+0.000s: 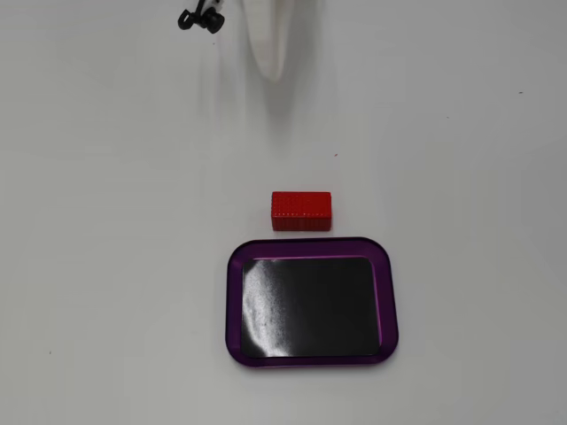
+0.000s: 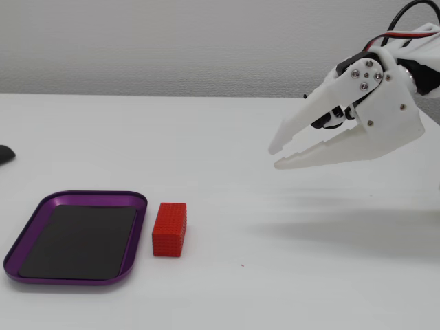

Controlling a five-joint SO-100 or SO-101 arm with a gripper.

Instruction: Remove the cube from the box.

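Small studded red cube [image 2: 169, 229]: on white table [image 2: 227, 137], just beside purple-rimmed black-bottomed box [image 2: 137, 227]. White gripper [image 2: 276, 154]: raised, well apart, seemingly slightly parted, empty; arm cut off.

Table [image 2: 206, 137]: plain white, matte top, filling nearly all of both fixed views; a few tiny dark specks on it (one speck [image 1: 336, 155] near mid-frame from above). Wall [image 2: 172, 41]: pale grey, finely textured, meeting the table's far edge in a straight horizontal line. Light: even and soft, from above, casting faint blurred shadows on the tabletop. Windows, floor: not in view.
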